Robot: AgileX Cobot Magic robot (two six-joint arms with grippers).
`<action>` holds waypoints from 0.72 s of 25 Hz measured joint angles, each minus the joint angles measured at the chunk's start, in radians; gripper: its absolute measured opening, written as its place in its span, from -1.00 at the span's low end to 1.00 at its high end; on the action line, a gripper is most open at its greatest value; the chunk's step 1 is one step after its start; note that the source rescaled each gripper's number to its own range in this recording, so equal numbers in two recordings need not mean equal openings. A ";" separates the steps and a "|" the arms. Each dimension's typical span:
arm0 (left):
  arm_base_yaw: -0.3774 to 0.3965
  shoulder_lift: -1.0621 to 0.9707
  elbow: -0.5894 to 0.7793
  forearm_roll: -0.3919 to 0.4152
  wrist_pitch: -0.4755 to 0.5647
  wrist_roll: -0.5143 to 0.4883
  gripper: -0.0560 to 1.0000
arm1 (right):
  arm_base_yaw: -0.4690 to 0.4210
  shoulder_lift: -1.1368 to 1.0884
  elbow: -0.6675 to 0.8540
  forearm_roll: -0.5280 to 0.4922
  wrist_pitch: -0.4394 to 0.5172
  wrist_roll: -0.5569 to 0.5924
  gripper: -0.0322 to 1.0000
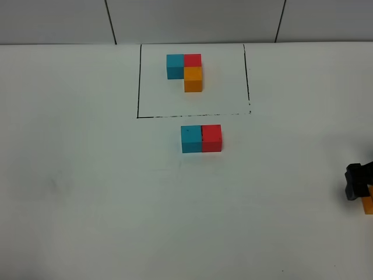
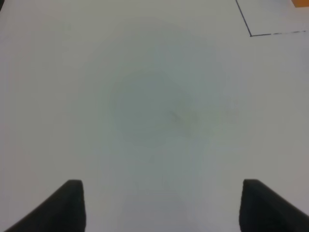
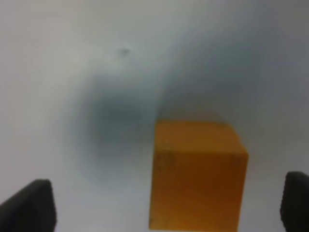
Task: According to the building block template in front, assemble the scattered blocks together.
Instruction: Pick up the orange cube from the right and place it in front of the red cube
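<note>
The right jaws stand wide apart with the orange cube (image 3: 195, 176) between them, seemingly untouched in the blurred view. The left jaws gape over the counter (image 2: 145, 96), holding nothing.

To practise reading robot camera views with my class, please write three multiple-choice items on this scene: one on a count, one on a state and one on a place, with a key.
1. How many template cubes stand inside the frame? A two B three C four
2. The loose blue cube and red cube are: A touching side by side B stacked C far apart
3. Where is the loose orange cube? A inside the frame B atop the red cube C between the right gripper's fingers
Key: 1 B, blue, red and orange show there; 2 A, no gap shows between them; 3 C, the right wrist view shows it between the open fingers.
</note>
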 joint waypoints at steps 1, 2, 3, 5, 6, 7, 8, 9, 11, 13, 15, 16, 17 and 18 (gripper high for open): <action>0.000 0.000 0.000 0.000 0.000 0.000 0.06 | -0.011 0.000 0.010 0.001 -0.007 -0.004 0.76; 0.000 0.000 0.000 0.000 0.000 0.000 0.06 | -0.023 0.000 0.018 0.001 -0.016 -0.013 0.76; 0.000 0.000 0.000 0.000 0.000 0.000 0.06 | -0.033 0.000 0.024 0.002 -0.025 -0.023 0.76; 0.000 0.000 0.000 0.000 0.000 0.000 0.06 | -0.053 0.000 0.033 0.005 -0.043 -0.046 0.76; 0.000 0.000 0.000 0.000 0.000 0.000 0.06 | -0.057 0.000 0.038 0.005 -0.053 -0.052 0.76; 0.000 0.000 0.000 0.000 0.000 0.000 0.06 | -0.058 0.000 0.039 0.005 -0.058 -0.060 0.76; 0.000 0.000 0.000 0.000 0.000 0.000 0.06 | -0.060 0.000 0.039 0.007 -0.064 -0.063 0.75; 0.000 0.000 0.000 0.000 0.000 0.000 0.06 | -0.060 0.000 0.039 0.010 -0.071 -0.067 0.74; 0.000 0.000 0.000 0.000 0.000 0.000 0.06 | -0.065 0.004 0.039 0.012 -0.081 -0.068 0.70; 0.000 0.000 0.000 0.000 0.000 0.000 0.06 | -0.074 0.015 0.039 0.020 -0.083 -0.072 0.65; 0.000 0.000 0.000 0.000 0.000 0.000 0.06 | -0.076 0.029 0.039 0.027 -0.084 -0.079 0.57; 0.000 0.000 0.000 0.000 0.000 0.000 0.06 | -0.076 0.037 0.039 0.031 -0.084 -0.080 0.54; 0.000 0.000 0.000 0.000 0.000 0.000 0.06 | -0.076 0.045 0.039 0.036 -0.084 -0.081 0.50; 0.000 0.000 0.000 0.000 0.000 0.000 0.06 | -0.076 0.052 0.039 0.039 -0.084 -0.083 0.47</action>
